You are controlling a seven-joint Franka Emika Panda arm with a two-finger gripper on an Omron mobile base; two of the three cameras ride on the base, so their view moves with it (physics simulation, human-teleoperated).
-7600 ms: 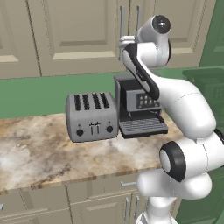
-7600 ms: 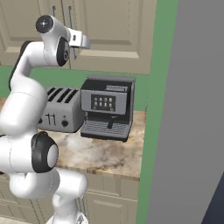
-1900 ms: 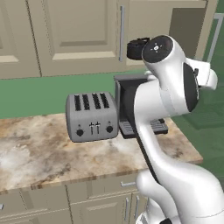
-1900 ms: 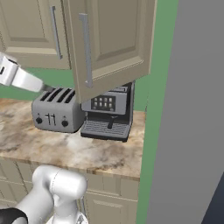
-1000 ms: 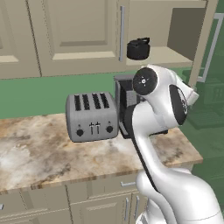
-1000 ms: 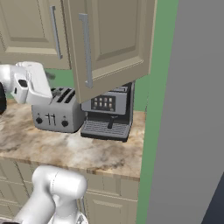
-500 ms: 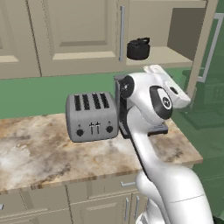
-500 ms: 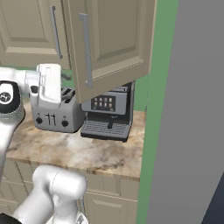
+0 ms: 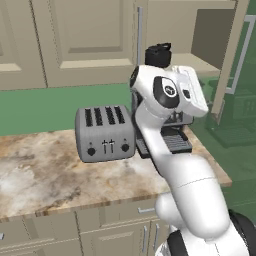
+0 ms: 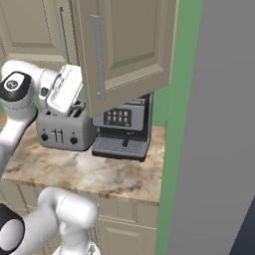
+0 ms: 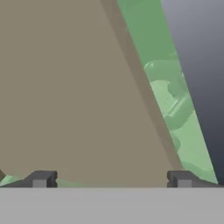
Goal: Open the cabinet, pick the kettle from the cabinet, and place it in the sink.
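My gripper is spread wide and holds nothing; I should lift it past the open cabinet door and approach the kettle level.

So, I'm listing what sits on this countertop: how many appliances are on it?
2. A silver toaster stands on the marble counter, and a black-and-silver coffee machine sits beside it, partly behind the arm in the left base view. Others may lie outside the pictures.

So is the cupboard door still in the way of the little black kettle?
No. The beige cabinet door hangs swung open, and the small round black kettle sits uncovered on the shelf. Nothing visible blocks it; the open gripper faces the door's underside.
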